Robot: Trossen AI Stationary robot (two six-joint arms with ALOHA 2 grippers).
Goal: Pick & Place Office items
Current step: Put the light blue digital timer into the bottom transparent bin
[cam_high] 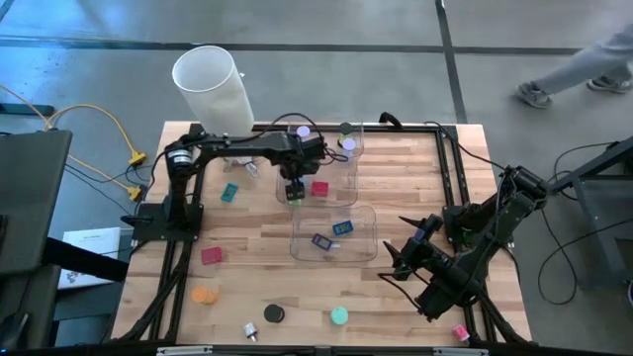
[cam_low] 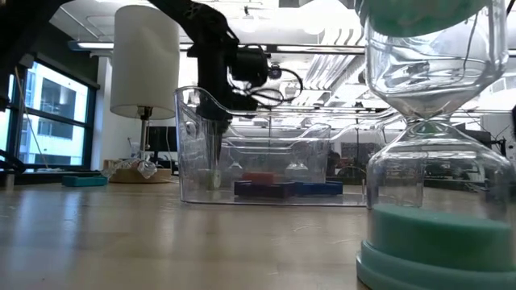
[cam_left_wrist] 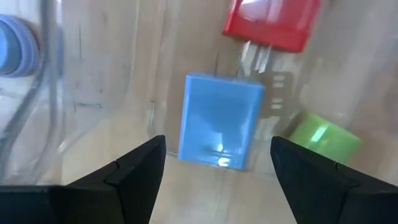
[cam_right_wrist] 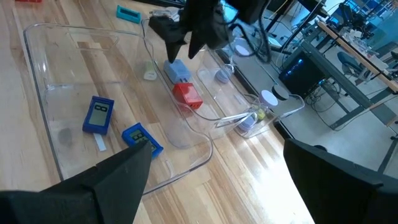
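Observation:
My left gripper [cam_high: 295, 190] [cam_left_wrist: 217, 142] is open and points down at the near end of the middle clear bin [cam_high: 351, 163]. Its fingers stand on either side of a light blue block [cam_left_wrist: 221, 121] [cam_right_wrist: 177, 70] without touching it. A red block [cam_left_wrist: 273, 22] [cam_high: 318, 187] and a green piece [cam_left_wrist: 323, 137] lie just beside it. Lavender discs [cam_high: 347, 144] sit in the bin beyond that one. Two blue pieces [cam_high: 343, 228] [cam_right_wrist: 98, 115] lie in the near bin [cam_high: 368, 247]. My right gripper [cam_high: 406, 259] [cam_right_wrist: 217, 149] waits open at the table's right.
Loose on the wood lie a teal block [cam_high: 229, 193], a red block [cam_high: 211, 255], an orange disc [cam_high: 203, 294], a black disc [cam_high: 273, 313] and a teal-ended piece [cam_high: 339, 315] [cam_low: 435, 234]. A tall white cylinder [cam_high: 213, 89] stands at the far left corner. A person [cam_high: 574, 74] walks past beyond the table.

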